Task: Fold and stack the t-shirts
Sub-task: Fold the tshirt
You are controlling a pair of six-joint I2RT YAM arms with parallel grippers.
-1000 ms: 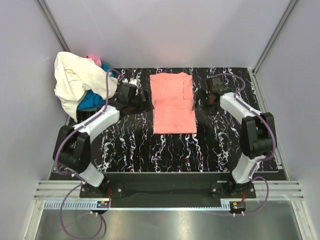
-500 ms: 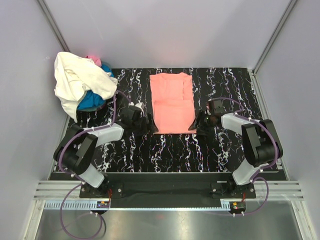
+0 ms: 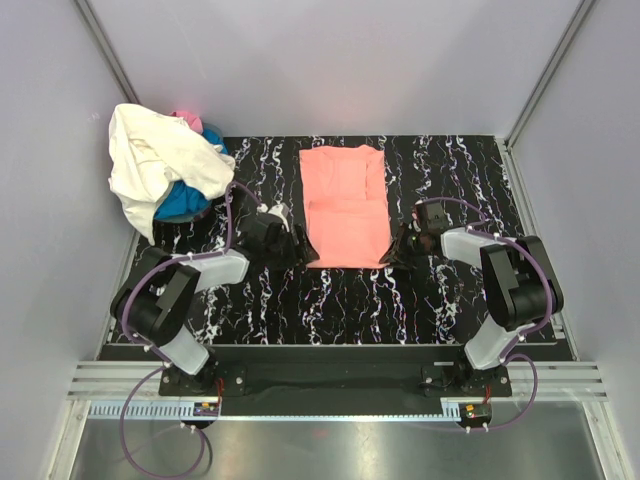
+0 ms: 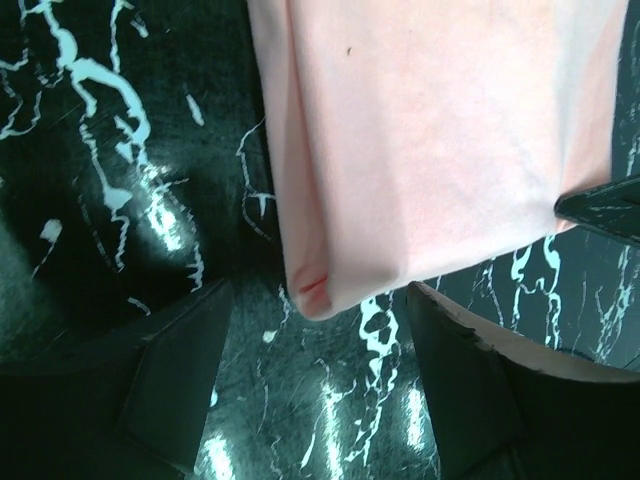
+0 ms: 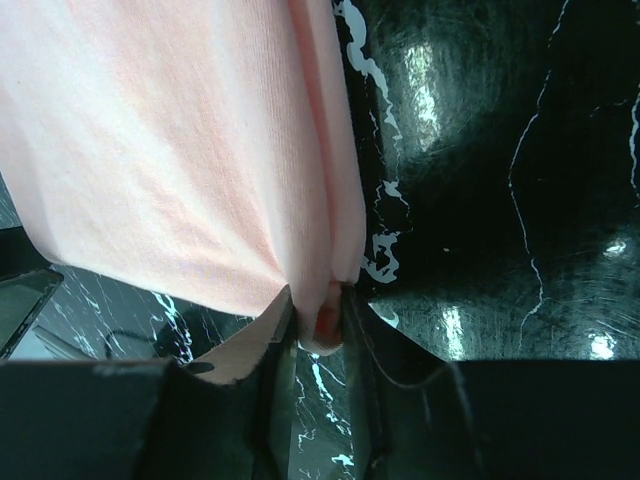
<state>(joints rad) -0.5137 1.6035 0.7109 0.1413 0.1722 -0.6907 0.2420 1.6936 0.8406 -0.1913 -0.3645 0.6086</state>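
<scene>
A salmon-pink t-shirt (image 3: 345,205) lies folded flat as a long rectangle at the middle of the table. My left gripper (image 3: 297,245) is low at its near left corner and open. In the left wrist view that corner (image 4: 315,290) sits between the spread fingers of the left gripper (image 4: 320,300), touching neither. My right gripper (image 3: 395,252) is at the near right corner. In the right wrist view the right gripper (image 5: 320,320) is nearly shut on that corner, and the cloth (image 5: 180,150) bunches between its fingers.
A pile of t-shirts sits at the back left: a large cream-white one (image 3: 150,165) on top, bright blue (image 3: 180,203) under it, a bit of hot pink (image 3: 185,118) behind. The black marbled table (image 3: 330,300) ends at grey walls on the left, right and back.
Both grippers came toward the near edge along the salmon shirt's sides, to its near corners. The right jaws nearly closed on the right corner. The left jaws narrowed slightly.
</scene>
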